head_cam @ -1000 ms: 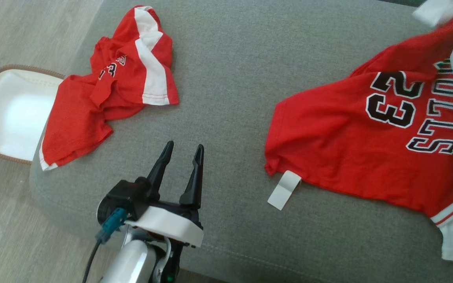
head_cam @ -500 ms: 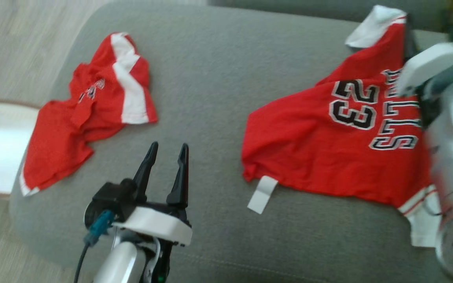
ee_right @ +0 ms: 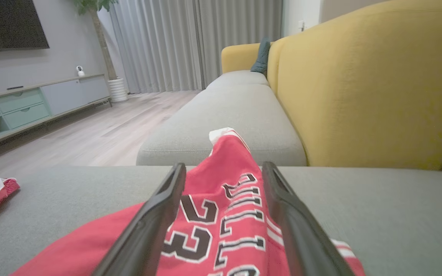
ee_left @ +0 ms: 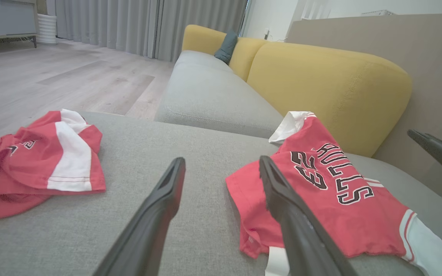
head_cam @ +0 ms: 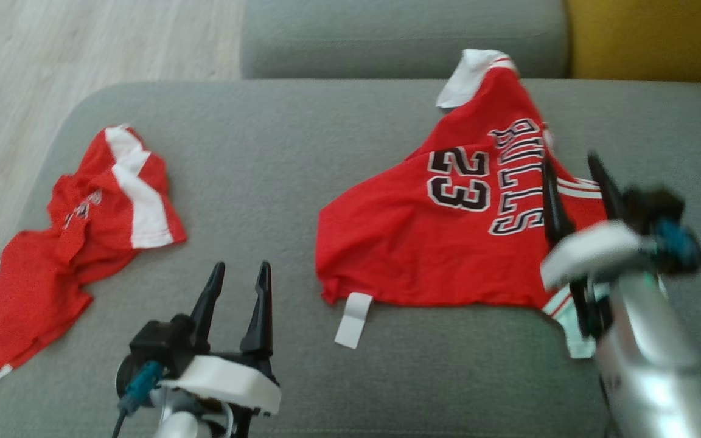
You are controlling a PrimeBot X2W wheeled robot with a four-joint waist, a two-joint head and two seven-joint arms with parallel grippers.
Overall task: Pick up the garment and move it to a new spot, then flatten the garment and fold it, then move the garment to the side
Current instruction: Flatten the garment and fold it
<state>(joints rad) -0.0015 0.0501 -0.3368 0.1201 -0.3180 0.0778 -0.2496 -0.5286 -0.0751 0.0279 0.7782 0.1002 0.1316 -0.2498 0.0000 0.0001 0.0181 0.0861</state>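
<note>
Red and rumpled, the number 23 jersey (head_cam: 448, 243) lies on the right half of the grey sofa cushion (head_cam: 302, 152), one white-trimmed corner peaked at the back. The right end effector (head_cam: 568, 163) hangs over its lettering, fingers apart and empty; the left end effector (head_cam: 241, 267), also spread, hovers over bare cushion. Flattening looks the job in hand: best to pinch opposite edges low and draw them apart evenly, clear of the other red garment (head_cam: 83, 231)

On the cushion (head_cam: 253, 152), the jersey (head_cam: 423, 255) lies right of centre, a second garment (head_cam: 70, 243) far left; my left claw (head_cam: 241, 267) low between them.
</note>
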